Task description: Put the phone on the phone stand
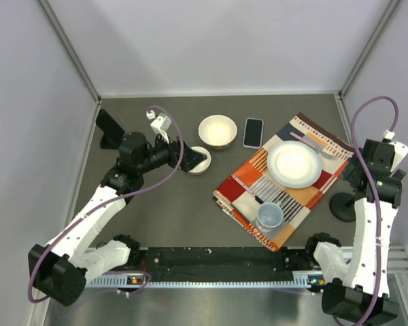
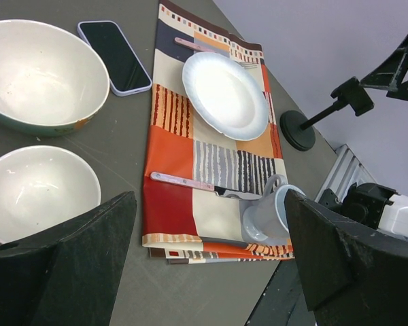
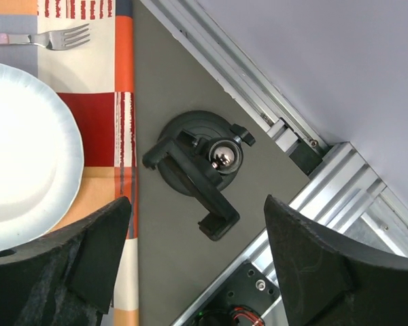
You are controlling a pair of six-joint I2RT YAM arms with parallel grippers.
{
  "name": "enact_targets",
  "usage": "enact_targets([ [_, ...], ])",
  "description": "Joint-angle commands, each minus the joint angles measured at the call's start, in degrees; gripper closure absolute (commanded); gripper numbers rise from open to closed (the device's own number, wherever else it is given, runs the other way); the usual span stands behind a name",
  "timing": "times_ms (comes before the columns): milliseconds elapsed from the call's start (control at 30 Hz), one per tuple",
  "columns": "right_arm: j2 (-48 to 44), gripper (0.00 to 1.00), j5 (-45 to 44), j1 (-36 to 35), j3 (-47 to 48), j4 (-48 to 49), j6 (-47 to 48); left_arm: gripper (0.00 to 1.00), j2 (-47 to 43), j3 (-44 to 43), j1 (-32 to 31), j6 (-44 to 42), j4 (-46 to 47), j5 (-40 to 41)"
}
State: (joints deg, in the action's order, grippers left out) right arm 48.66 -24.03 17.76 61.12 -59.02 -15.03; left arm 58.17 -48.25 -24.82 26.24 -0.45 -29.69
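We count two cream ceramic bowls (image 1: 217, 131) (image 1: 198, 160), one lilac-cased phone (image 1: 253, 132), one white round plate (image 1: 295, 164), one grey mug (image 1: 269, 216), one black phone stand (image 3: 190, 170).

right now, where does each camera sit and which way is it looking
top external: overhead behind the bases, facing down at the grey table; left arm, right arm show.
left wrist: on the left arm, facing past the lilac-cased black phone to the black phone stand; open left gripper shows.
right wrist: on the right arm, straight down on the stand; open right gripper shows.
shared by both wrists: stand, round white plate.
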Motion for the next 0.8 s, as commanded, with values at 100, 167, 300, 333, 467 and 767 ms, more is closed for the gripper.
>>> enact_targets([
  [100, 0.6, 0.24, 0.1, 0.3, 2.9, -3.9, -0.1, 0.06, 0.3, -0.2, -0.6, -1.2, 1.9, 0.5],
  [167, 2.1, 0.25, -0.5, 0.3, 3.1, -4.4, -1.0, 0.06, 0.0, -0.3, -0.8, -1.6, 1.5, 1.1],
  [300, 5.4, 0.32, 1.9, 0.3, 3.5, -4.7, -1.0, 0.06, -0.1, -0.4, -0.9, -2.0, 1.2, 1.6],
  [333, 6.0, 0.34, 2.0, 0.3, 3.5, -4.7, -0.9, 0.06, 0.1, -0.4, -1.0, -1.9, 1.2, 1.5],
  [467, 7.5, 0.37, -0.8, 0.3, 3.4, -4.6, -0.6, 0.06, 0.6, -0.4, -1.1, -1.7, 1.3, 1.1],
  [767, 9.4, 0.4, -3.5, 0.3, 2.1, -2.9, 0.0, 0.06, 1.0, -0.5, -1.6, -2.1, 0.9, 1.7],
])
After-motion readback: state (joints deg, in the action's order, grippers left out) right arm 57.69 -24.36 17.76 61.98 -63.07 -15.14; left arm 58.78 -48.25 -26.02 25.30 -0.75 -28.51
